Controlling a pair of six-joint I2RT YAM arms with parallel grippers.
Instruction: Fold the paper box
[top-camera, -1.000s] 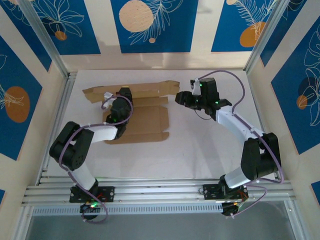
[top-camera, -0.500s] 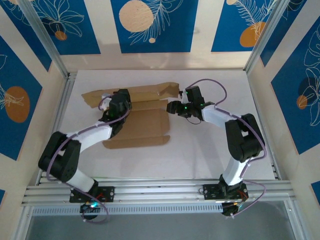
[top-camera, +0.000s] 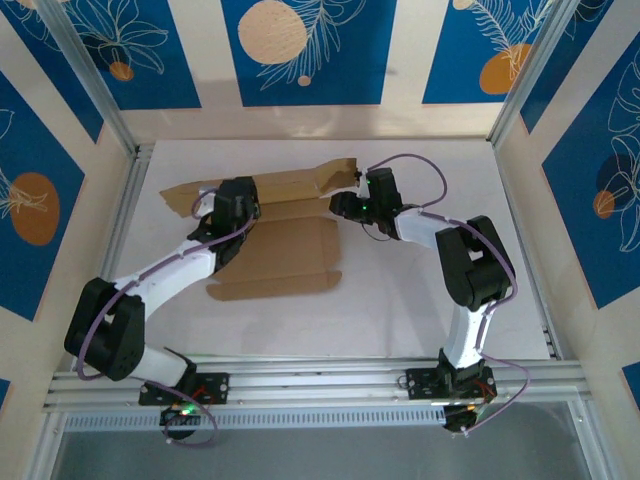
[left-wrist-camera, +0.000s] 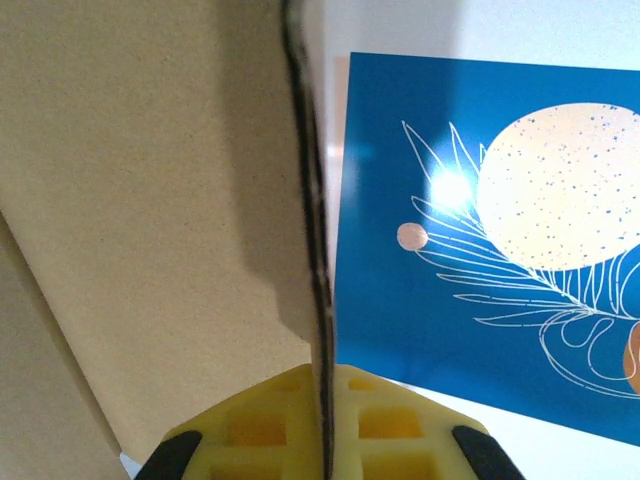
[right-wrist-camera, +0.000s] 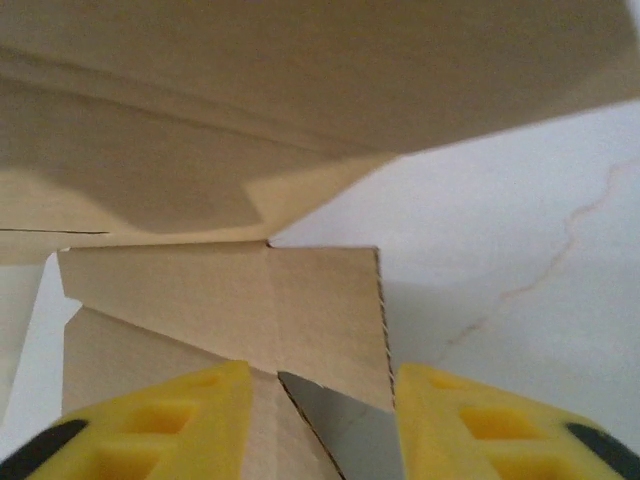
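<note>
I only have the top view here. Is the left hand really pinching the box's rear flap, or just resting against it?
Observer: Pinching. In the left wrist view a flap of the box enters the left hand edge-on, with a yellow pad on each side.
Operator: And the other one?
Observer: Open. In its own wrist view the right hand has its fingers apart, and a tab corner lies between them, unclamped.
</note>
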